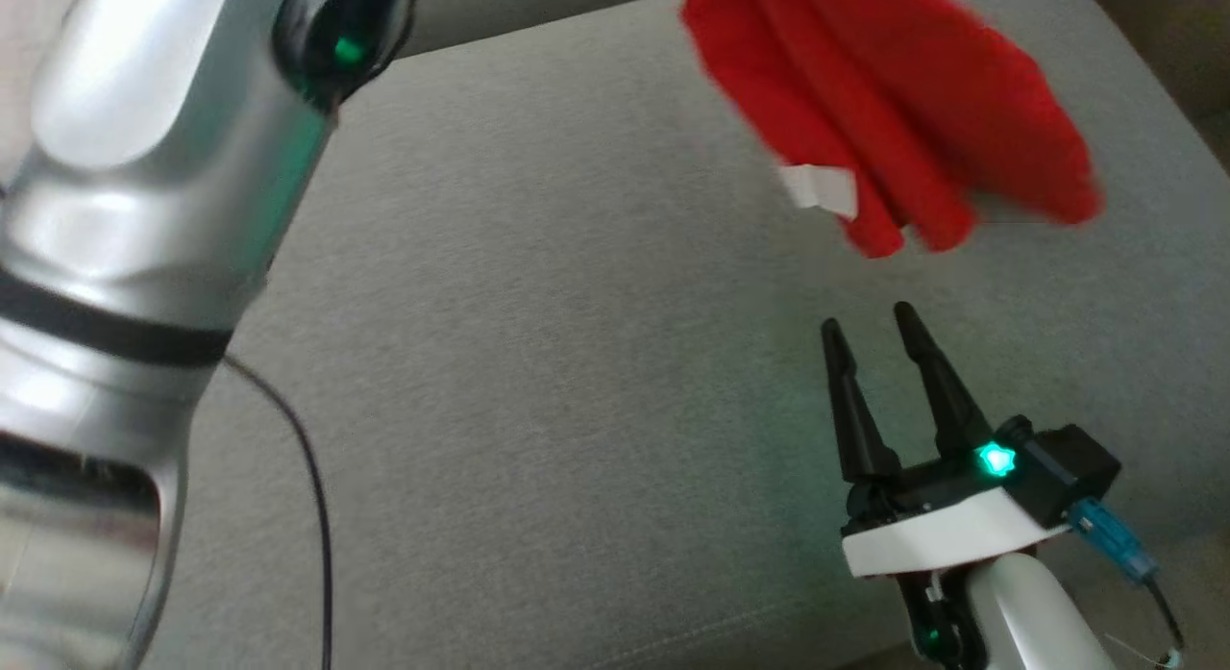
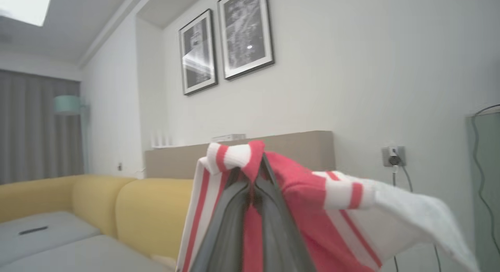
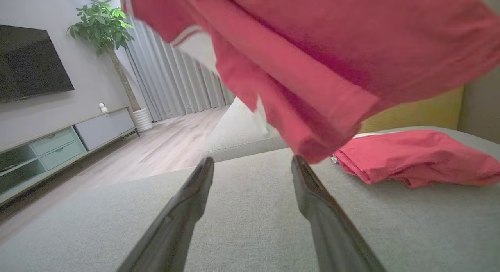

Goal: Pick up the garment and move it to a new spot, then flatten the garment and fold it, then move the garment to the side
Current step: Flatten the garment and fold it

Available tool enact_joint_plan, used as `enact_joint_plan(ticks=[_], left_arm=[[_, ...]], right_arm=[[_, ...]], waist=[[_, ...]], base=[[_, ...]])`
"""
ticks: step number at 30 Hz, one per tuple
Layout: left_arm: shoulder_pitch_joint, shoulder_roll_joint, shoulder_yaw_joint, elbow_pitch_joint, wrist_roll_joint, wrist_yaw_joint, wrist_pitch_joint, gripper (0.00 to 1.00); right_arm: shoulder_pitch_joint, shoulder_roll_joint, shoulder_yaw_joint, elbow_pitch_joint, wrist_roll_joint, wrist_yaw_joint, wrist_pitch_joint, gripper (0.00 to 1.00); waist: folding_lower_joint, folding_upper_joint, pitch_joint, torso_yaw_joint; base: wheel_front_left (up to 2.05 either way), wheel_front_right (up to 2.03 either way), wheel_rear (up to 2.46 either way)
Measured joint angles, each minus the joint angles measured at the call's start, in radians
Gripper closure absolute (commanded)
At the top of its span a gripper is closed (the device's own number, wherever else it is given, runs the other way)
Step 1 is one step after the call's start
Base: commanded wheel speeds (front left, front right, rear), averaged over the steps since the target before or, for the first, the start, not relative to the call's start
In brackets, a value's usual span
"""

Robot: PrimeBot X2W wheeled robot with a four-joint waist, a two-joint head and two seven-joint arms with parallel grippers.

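The left end effector (image 2: 256, 178) grasps the red-and-white striped garment (image 2: 308, 213) in the air, while the right end effector (image 1: 868, 321), released, hovers over the grey sofa seat (image 1: 538, 314).

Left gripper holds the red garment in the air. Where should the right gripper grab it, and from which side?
Probably the dangling bottom fold of the garment, coming from below with the open right gripper. The left gripper pinches its striped top, so the folds hang free below it.
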Motion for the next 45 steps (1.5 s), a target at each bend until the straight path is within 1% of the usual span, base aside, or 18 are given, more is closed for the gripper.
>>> enact_joint_plan(ticks=[3, 8, 12, 16, 19, 21, 22, 23, 24, 26, 28, 31, 33, 35, 38, 39, 42, 45], left_arm=[[0.115, 0.012, 0.026, 0.012, -0.021, 0.010, 0.000, 1.00], [0.455, 0.020, 0.049, 0.033, -0.094, 0.020, 0.001, 1.00], [0.672, 0.037, 0.088, 0.048, -0.106, 0.033, 0.002, 1.00], [0.776, 0.052, 0.140, 0.066, -0.086, 0.034, 0.002, 1.00], [0.801, 0.051, 0.189, 0.065, -0.059, 0.034, 0.002, 1.00], [0.802, 0.050, 0.225, 0.054, -0.020, 0.034, 0.002, 1.00], [0.802, 0.044, 0.251, 0.044, -0.008, 0.034, 0.002, 0.95], [0.802, 0.034, 0.274, 0.034, -0.007, 0.032, 0.001, 0.53], [0.802, 0.022, 0.284, 0.028, -0.007, 0.030, 0.001, 0.00], [0.808, -0.005, 0.295, 0.002, 0.020, 0.022, 0.001, 0.00], [0.822, -0.032, 0.337, -0.050, 0.093, 0.025, 0.002, 0.00], [0.857, -0.059, 0.411, -0.165, 0.263, 0.066, 0.001, 0.00], [0.905, -0.089, 0.444, -0.211, 0.342, 0.096, 0.000, 0.00], [0.977, -0.117, 0.457, -0.222, 0.393, 0.112, 0.000, 0.00], [1.090, -0.148, 0.490, -0.212, 0.398, 0.121, 0.001, 0.00], [1.118, -0.150, 0.490, -0.198, 0.395, 0.117, 0.001, 0.00], [1.157, -0.153, 0.453, -0.120, 0.372, 0.083, 0.001, 0.00], [1.153, -0.158, 0.434, -0.084, 0.352, 0.075, 0.001, 0.00]], right_arm=[[0.003, 0.000, -0.011, -0.001, -0.016, 0.000, 0.000, 0.00], [0.027, 0.000, -0.040, -0.004, -0.042, 0.000, 0.000, 0.00], [0.030, 0.000, -0.041, -0.002, -0.060, 0.000, 0.000, 0.00], [0.030, 0.000, -0.039, 0.001, -0.063, 0.000, 0.000, 0.00], [0.033, 0.000, -0.037, 0.001, -0.068, 0.000, 0.000, 0.00], [0.036, 0.000, -0.034, 0.001, -0.074, 0.000, 0.000, 0.00], [0.037, 0.000, -0.033, 0.001, -0.078, 0.000, 0.000, 0.00], [0.037, 0.000, -0.033, 0.000, -0.080, 0.000, 0.000, 0.00], [0.037, 0.000, -0.034, 0.000, -0.083, 0.000, 0.000, 0.00], [0.038, 0.000, -0.038, 0.000, -0.085, 0.000, 0.000, 0.00], [0.039, 0.000, -0.041, -0.001, -0.086, 0.000, 0.000, 0.00], [0.039, 0.000, -0.041, -0.002, -0.086, 0.000, 0.000, 0.00], [0.039, 0.000, -0.042, -0.002, -0.086, 0.000, 0.000, 0.00], [0.039, 0.000, -0.042, -0.002, -0.086, 0.000, 0.000, 0.00], [0.038, 0.000, -0.041, -0.003, -0.086, 0.000, 0.000, 0.00], [0.038, 0.000, -0.041, -0.003, -0.085, 0.000, 0.000, 0.00], [0.038, 0.000, -0.041, -0.004, -0.080, 0.000, 0.000, 0.00], [0.038, 0.000, -0.038, -0.004, -0.074, 0.000, 0.000, 0.00]], waist=[[0.0001, 0.0000, -0.004, 0.036], [0.0001, 0.0000, -0.006, 0.108], [0.0001, 0.0000, -0.006, 0.161], [0.0000, 0.0000, -0.013, 0.196], [0.0000, 0.0000, -0.017, 0.207], [0.0000, 0.0000, -0.012, 0.210], [0.0000, 0.0000, -0.008, 0.210], [0.0000, 0.0000, -0.003, 0.211], [0.0000, 0.0000, 0.002, 0.213], [0.0002, 0.0000, 0.012, 0.217], [0.0001, 0.0000, 0.022, 0.223], [0.0002, 0.0000, 0.036, 0.230], [0.0002, 0.0000, 0.041, 0.233], [0.0001, 0.0000, 0.044, 0.234], [0.0001, 0.0000, 0.047, 0.231], [0.0001, 0.0000, 0.049, 0.229], [0.0001, 0.0000, 0.053, 0.224], [0.0001, 0.0000, 0.057, 0.221]], base=[[0.00, 0.00, 0.00], [0.00, 0.00, 0.00], [0.00, 0.00, 0.00], [0.00, 0.00, 0.00], [0.00, 0.00, 0.00], [0.00, 0.00, 0.00], [0.00, 0.00, 0.00], [0.00, 0.00, 0.00], [0.00, 0.00, 0.00], [0.00, 0.00, 0.00], [0.00, 0.00, 0.00], [0.00, 0.00, 0.00], [0.00, 0.00, 0.00], [0.00, 0.00, 0.00], [0.00, 0.00, 0.00], [0.00, 0.00, 0.00], [0.00, 0.00, 0.00], [0.00, 0.00, 0.00]])
